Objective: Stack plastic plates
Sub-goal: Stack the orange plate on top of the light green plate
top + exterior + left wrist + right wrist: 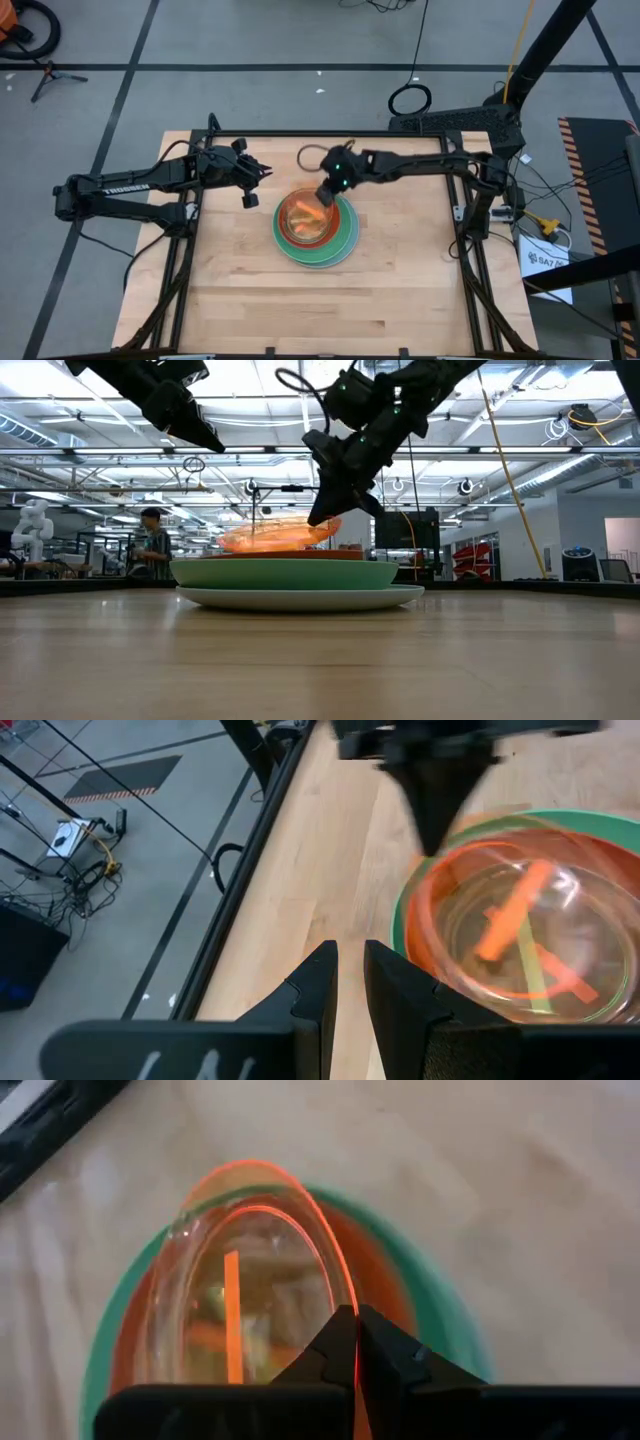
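A stack of plates sits mid-table: a large light blue plate (300,598) at the bottom, a green plate (345,235) (285,573) on it, and a red-orange plate (385,1280) on top. My right gripper (326,194) (322,515) (356,1342) is over the stack's far right part, shut on a small see-through orange plate (303,217) (275,536) (510,935). My left gripper (250,196) (205,435) (350,982) hangs raised just left of the stack, its fingers open by a narrow gap and holding nothing. My right gripper pinches the small orange plate's rim (345,1295) between its two fingertips, coming from above and slanting in from the far right. The plate is tilted, its held edge highest. Its lower left edge (228,543) is close above the red-orange plate; whether it touches, I cannot tell.
A black cable loop (316,155) lies near the table's far edge. The black table frame (190,260) runs along the sides. Bare wood (320,300) lies on the near side of the stack. A person (152,548) stands in the room behind.
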You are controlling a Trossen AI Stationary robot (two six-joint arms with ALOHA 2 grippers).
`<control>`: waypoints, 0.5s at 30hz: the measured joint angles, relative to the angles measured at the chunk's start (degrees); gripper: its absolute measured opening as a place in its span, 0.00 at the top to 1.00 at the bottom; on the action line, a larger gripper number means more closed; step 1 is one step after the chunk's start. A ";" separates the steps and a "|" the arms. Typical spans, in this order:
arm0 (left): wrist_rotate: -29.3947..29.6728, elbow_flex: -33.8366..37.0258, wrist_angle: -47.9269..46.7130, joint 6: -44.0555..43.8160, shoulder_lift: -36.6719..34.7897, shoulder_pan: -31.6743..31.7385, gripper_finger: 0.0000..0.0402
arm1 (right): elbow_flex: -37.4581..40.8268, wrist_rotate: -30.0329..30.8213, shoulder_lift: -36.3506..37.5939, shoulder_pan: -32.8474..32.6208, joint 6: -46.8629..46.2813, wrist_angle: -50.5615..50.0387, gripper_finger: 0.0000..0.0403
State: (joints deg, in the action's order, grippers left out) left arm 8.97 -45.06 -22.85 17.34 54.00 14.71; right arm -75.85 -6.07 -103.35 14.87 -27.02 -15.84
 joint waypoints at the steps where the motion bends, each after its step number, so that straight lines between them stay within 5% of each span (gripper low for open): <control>1: 0.00 0.00 0.00 -0.01 0.00 0.00 0.84 | 0.01 -0.04 0.01 -0.99 0.12 0.09 1.00; 9: 0.00 0.00 0.24 -0.01 0.00 0.01 0.84 | -0.03 9.23 0.13 -5.72 -2.76 0.46 0.93; 15: 0.00 0.00 0.31 -0.01 0.01 0.01 0.84 | -0.03 10.54 0.13 -5.74 -3.46 -0.44 0.81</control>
State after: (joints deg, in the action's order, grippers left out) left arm 8.97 -45.06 -22.55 17.32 54.01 14.72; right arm -75.88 4.47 -103.22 9.13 -30.48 -16.28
